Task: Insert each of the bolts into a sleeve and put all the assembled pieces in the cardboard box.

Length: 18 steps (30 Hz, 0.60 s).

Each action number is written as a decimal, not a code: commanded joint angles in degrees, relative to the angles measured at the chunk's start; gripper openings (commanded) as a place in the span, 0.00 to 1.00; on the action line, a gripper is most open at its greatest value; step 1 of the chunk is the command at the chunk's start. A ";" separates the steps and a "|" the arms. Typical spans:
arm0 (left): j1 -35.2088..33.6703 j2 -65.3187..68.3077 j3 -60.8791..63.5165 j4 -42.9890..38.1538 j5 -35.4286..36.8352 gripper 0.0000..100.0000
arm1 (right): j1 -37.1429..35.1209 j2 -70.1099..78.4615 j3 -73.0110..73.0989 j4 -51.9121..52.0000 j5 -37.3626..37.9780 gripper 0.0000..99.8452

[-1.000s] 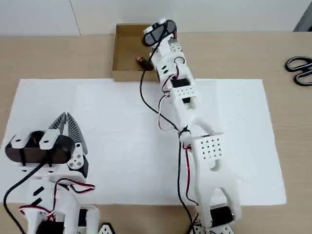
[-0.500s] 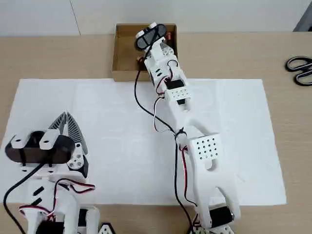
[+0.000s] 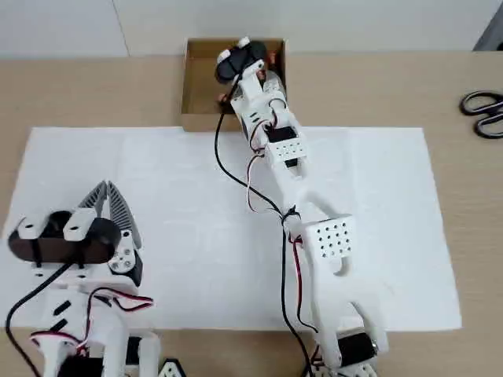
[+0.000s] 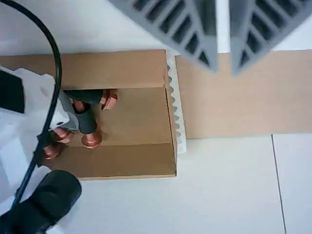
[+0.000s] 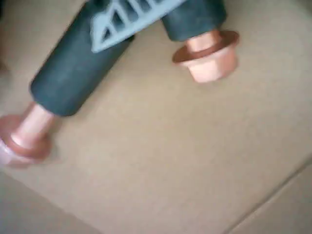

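The cardboard box (image 3: 195, 118) stands at the table's far edge. My right gripper (image 3: 233, 88) is down inside it, open over an assembled piece: a dark sleeve (image 5: 73, 78) with a copper bolt head (image 5: 22, 144) sticking out, and a grey finger (image 5: 131, 17) lying along it. A second assembled piece (image 5: 204, 46) lies just beside it on the box floor. In the left wrist view several sleeved bolts (image 4: 87, 124) lie in the box (image 4: 122, 68) around the right gripper (image 4: 66, 117). My left gripper (image 3: 106, 187) is shut and holds nothing, near the table's front left (image 4: 222, 66).
A white paper sheet (image 3: 196, 196) covers the middle of the wooden table. A pair of scissors (image 3: 483, 110) lies at the far right. The right arm stretches across the sheet to the box, with its cable hanging alongside.
The right arm has swung left and lowered its gripper deeper into the box. The left arm has not moved.
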 commanded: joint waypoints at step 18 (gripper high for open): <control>-0.26 -0.62 -2.24 0.26 0.44 0.01 | -3.12 -49.54 -20.22 61.93 0.00 0.23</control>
